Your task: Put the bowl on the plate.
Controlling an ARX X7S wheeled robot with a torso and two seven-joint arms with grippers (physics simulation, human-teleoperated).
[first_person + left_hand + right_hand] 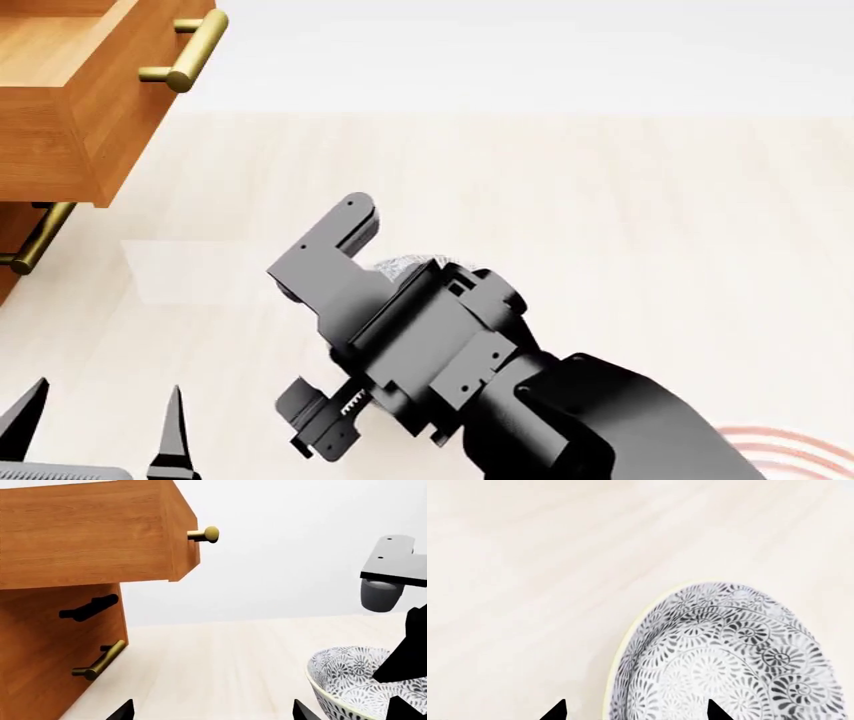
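The bowl (pixel 727 655), white with a dense grey-black floral pattern and a pale rim, sits on the light table. My right gripper (pixel 635 711) is open and straddles the bowl's rim, with one fingertip outside the wall and the other over the inside. In the head view my right arm (pixel 427 340) covers the bowl except for a sliver (pixel 400 268). A part of the plate (pixel 787 445) with red rings shows at the lower right. My left gripper (pixel 213 712) is open with nothing between its fingers, to the left of the bowl (pixel 350 677).
A wooden drawer cabinet (pixel 80 100) with brass handles stands at the far left, its upper drawer (pixel 87 530) pulled out. The pale tabletop (pixel 641 220) stretches behind and to the right of the bowl.
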